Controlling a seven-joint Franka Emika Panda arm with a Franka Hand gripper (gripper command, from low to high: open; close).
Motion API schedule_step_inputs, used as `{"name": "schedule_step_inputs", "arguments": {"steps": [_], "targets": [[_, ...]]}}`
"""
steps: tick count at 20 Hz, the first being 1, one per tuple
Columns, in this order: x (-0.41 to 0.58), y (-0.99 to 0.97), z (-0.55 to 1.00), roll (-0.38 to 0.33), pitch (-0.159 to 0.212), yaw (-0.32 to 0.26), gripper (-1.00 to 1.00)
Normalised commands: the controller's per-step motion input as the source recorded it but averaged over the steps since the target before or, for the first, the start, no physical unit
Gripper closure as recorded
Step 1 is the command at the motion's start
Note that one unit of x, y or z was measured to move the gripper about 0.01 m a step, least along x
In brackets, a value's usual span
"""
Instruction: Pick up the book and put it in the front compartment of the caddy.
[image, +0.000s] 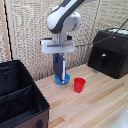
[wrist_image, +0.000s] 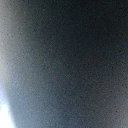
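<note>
1. The arm (image: 64, 19) descended from the 12 o'clock edge of the exterior view to a point just above the frame's centre.
2. The claw (image: 59, 58) pointed straight down below a pale wrist block (image: 57, 47).
3. The claw pinched the book (image: 59, 66) at its upper end; the book stood upright, dark blue, with a pale strip along one edge.
4. The book's lower end hung in front of the blue bowl (image: 62, 79); whether the two touched could not be determined.
5. The blue bowl rested on the worktop (image: 95, 102) just below the centre of the exterior view.
6. The red cup (image: 79, 84) stood upright on the worktop just beside the bowl, at its 4 o'clock.
7. The caddy (image: 20, 100) occupied the 8 o'clock corner of the exterior view, open at the top, with black dividers splitting it into sections.
8. The book was well apart from the caddy, at the caddy's 2 o'clock, and in none of its sections.
9. A black hard-shelled box (image: 109, 52) stood on the worktop at the 3 o'clock side of the exterior view.
10. A pale woven screen (image: 30, 30) formed the backdrop behind the worktop.
11. The wrist view was filled by a dark, blurred surface; nothing in it could be identified.
</note>
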Motion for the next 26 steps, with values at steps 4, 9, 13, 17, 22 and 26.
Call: {"name": "schedule_step_inputs", "arguments": {"steps": [4,9,13,17,22,26], "targets": [[-0.025,-0.09,0.71,0.048,0.000,-0.350,1.00],[-0.001,-0.07,0.68,0.025,0.000,-0.364,1.00],[0.000,-0.08,0.69,0.020,0.000,-0.365,1.00],[0.000,-0.10,0.68,0.027,0.002,-0.365,1.00],[-0.075,-0.15,0.59,0.062,0.041,-0.336,1.00],[-0.080,0.03,0.38,0.066,0.001,-0.311,1.00]]}}
